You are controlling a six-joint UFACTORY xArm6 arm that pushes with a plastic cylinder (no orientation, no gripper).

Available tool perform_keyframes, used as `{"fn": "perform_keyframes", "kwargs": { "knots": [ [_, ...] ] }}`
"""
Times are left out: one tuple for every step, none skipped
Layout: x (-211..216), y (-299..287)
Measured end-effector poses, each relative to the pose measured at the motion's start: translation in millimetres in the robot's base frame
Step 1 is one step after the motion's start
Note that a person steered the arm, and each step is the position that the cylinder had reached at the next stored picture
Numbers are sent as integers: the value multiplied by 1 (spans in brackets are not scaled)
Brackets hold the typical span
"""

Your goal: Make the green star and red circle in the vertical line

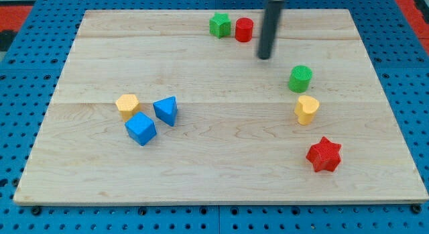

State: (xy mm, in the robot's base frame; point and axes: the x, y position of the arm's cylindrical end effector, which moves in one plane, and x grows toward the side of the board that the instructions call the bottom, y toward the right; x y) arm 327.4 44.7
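Observation:
A green star (pixel 219 25) sits near the view's top centre of the wooden board (pixel 221 187). A red circle (pixel 244 29) stands right beside it on its right, touching or nearly so. My tip (pixel 265 57) is on the board just below and to the right of the red circle, a short gap away from it. The dark rod rises from the tip toward the view's top.
A green cylinder (pixel 300 78) and a yellow heart (pixel 306 109) stand at the right. A red star (pixel 324 155) lies lower right. A yellow hexagon (pixel 127 105), a blue triangle (pixel 165 110) and a blue cube (pixel 141 129) cluster at the left.

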Motion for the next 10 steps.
{"fn": "perform_keyframes", "kwargs": {
  "knots": [
    [-36,-73],
    [-67,-100],
    [-92,-103],
    [-94,-28],
    [-82,13],
    [-76,64],
    [-77,92],
    [-73,86],
    [-72,47],
    [-59,39]
  ]
}}
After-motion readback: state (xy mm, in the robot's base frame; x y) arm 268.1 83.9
